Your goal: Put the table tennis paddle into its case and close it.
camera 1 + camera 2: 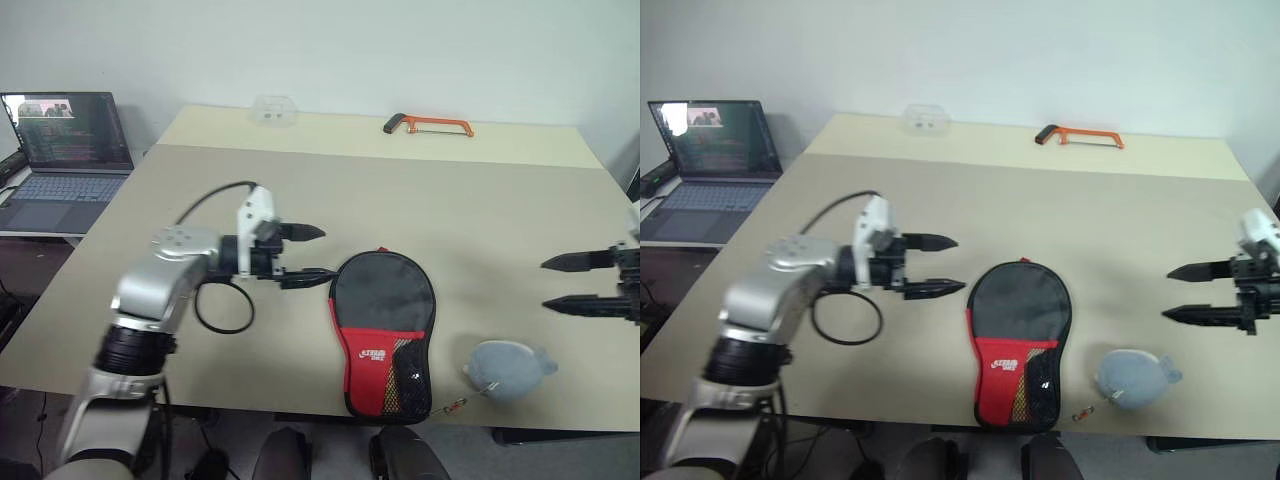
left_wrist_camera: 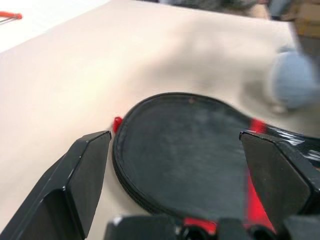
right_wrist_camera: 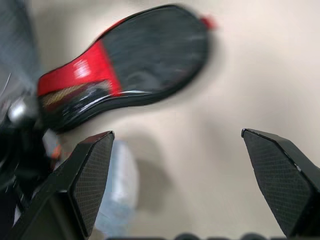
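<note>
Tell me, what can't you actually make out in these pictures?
- Whether the paddle is inside the case: the black fabric covers whatever it holds.
- The zipper's end: too small in the eye views, blurred in the wrist views.
- The plush charm: a blur at the left wrist view's edge.
- The laptop screen text: too small.
- The clear box: contents indistinct.

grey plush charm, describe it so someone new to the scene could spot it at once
On the beige table, look along the near edge, right of the paddle-shaped black and red fabric case. The grey plush charm is the soft rounded lump there, the one pale fuzzy thing, unlike the far orange-framed hacksaw.
</note>
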Controlling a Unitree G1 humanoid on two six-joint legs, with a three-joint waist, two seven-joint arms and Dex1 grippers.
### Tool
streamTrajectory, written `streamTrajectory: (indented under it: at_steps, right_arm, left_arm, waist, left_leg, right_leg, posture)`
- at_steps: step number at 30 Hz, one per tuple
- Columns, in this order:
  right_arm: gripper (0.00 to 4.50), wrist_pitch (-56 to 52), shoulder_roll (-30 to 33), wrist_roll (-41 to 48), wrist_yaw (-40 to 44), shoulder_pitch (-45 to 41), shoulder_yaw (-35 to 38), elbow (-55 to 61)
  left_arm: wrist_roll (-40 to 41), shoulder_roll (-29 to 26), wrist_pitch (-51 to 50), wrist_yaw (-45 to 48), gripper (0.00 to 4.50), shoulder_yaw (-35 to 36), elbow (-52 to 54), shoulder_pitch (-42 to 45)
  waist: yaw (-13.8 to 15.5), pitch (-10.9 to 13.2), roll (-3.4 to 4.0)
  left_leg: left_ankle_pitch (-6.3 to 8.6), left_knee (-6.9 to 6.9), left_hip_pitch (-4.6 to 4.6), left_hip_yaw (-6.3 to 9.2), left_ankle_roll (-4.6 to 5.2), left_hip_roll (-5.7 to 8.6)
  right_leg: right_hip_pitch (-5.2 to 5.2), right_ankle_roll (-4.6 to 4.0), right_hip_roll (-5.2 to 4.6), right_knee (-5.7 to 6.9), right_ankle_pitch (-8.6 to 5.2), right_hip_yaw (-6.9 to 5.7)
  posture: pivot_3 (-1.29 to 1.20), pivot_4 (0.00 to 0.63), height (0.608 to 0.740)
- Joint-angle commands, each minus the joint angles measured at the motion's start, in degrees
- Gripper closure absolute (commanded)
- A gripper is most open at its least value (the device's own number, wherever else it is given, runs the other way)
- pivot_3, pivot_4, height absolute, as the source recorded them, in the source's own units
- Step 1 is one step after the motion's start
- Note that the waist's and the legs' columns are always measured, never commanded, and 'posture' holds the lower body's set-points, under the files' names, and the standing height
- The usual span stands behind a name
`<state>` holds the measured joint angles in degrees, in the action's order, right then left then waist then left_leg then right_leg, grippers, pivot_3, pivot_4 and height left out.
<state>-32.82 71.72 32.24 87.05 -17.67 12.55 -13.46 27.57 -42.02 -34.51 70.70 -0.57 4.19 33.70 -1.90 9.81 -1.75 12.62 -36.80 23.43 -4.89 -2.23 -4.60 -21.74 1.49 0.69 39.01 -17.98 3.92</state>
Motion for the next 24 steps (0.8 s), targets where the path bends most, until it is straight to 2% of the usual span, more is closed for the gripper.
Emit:
streamTrajectory:
  at_steps: [1, 6, 9, 14, 17, 24]
  right_arm:
    - [0.02, 4.1, 1.8, -1.9, 3.0, -0.4, 2.1, -5.7]
    - [0.02, 9.6, 5.2, -1.9, 5.4, 4.9, 5.2, -10.5]
    - [0.02, 12.0, 7.2, -0.5, 5.4, 9.0, 9.2, -11.0]
    - [0.02, 9.5, 9.6, 4.8, 5.4, 19.7, 18.2, -3.6]
    - [0.02, 11.2, 9.9, 6.5, 5.4, 28.8, 23.7, -0.7]
    - [0.02, 9.7, 8.1, 7.2, 5.4, 32.7, 29.0, 3.2]
  left_arm:
    - [1.2, -4.7, 0.1, 3.2, 0.00, 2.7, -0.2, -0.3]
    - [1.6, -13.4, 2.1, 8.7, 0.00, 7.4, -6.5, -1.7]
    - [1.5, -18.0, 4.4, 11.0, 0.00, 10.7, -11.3, -2.8]
    - [1.8, -23.7, 6.0, 15.3, 0.00, 13.2, -16.4, -2.5]
    - [1.2, -25.0, 6.5, 15.5, 0.00, 12.4, -15.5, -2.5]
    - [-0.5, -26.3, 9.2, 18.0, 0.00, 10.2, -17.3, -1.4]
  waist:
    - [0.0, 0.0, -0.01]
    - [0.0, 0.1, 0.08]
    - [0.0, 0.1, 0.11]
    - [0.0, 0.2, 0.16]
    - [0.0, 0.2, 0.10]
    - [0.1, 0.2, 0.10]
  left_leg:
    - [0.00, 0.00, 0.00, 0.00, 0.00, 0.00]
    - [0.00, -0.01, 0.06, -0.06, 0.00, 0.00]
    - [0.00, -0.01, 0.40, -0.10, 0.00, -0.04]
    - [0.00, -0.01, 0.40, -0.15, 0.00, -0.04]
    - [0.00, 0.01, 0.42, -0.13, -0.01, -0.05]
    - [0.00, -0.05, 0.40, -0.11, 0.00, -0.05]
  right_leg:
    - [-0.01, 0.00, 0.00, 0.00, 0.00, -0.01]
    - [-0.09, 0.00, 0.00, 0.02, -0.01, -0.01]
    - [-0.51, -0.01, 0.02, 0.08, 0.00, -0.10]
    - [-0.52, 0.00, 0.02, 0.07, -0.01, -0.14]
    - [-0.51, 0.06, 0.02, 0.06, -0.04, -0.17]
    - [-0.46, 0.26, 0.01, 0.07, -0.12, -0.19]
  posture:
    - [0.00, 0.150, 0.740]
    - [0.00, 0.150, 0.740]
    - [0.00, 0.150, 0.740]
    - [0.00, 0.150, 0.740]
    - [0.00, 0.150, 0.740]
    - [0.00, 0.150, 0.740]
